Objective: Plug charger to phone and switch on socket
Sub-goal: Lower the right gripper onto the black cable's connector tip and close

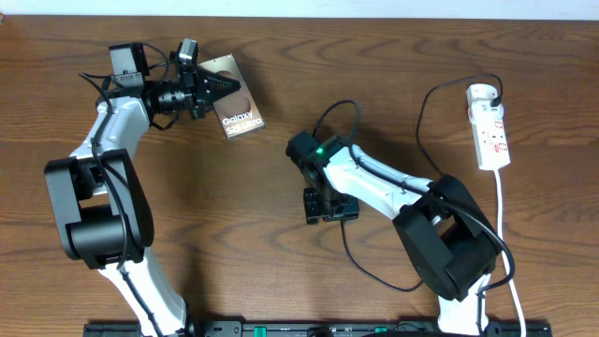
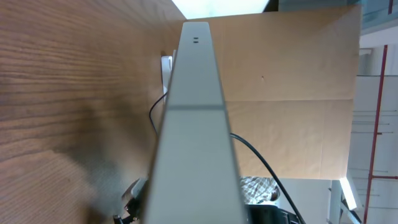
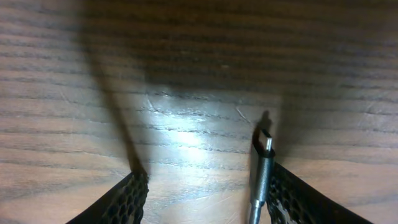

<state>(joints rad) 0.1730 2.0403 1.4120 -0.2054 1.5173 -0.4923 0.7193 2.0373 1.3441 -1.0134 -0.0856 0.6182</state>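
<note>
Over on the far left of the wooden table point(image 1: 281, 281), the left gripper point(image 1: 213, 86) is clamped tight on one end of the phone point(image 1: 241, 110). The phone's bronze face and white lettering show from above. From the left wrist, the phone point(image 2: 196, 143) appears only as a long pale edge running away from the camera, so it seems to be held up off the wood, though I can't be sure of that.

Near the middle of the table, the right gripper point(image 1: 329, 208) points down at the surface. Its jaws stand apart around the charger point(image 3: 261, 174). The small metal plug tip sticks out forward, just beside the right-hand finger point(image 3: 298, 199) and well apart from the other finger point(image 3: 121, 199). Whether the cable actually touches that pad is hard to make out. Nothing is pinched between the two fingers.

The socket point(image 1: 489, 131) lies at the far right, well apart from the phone. Its white cord point(image 1: 503, 215) trails down toward the near edge.
</note>
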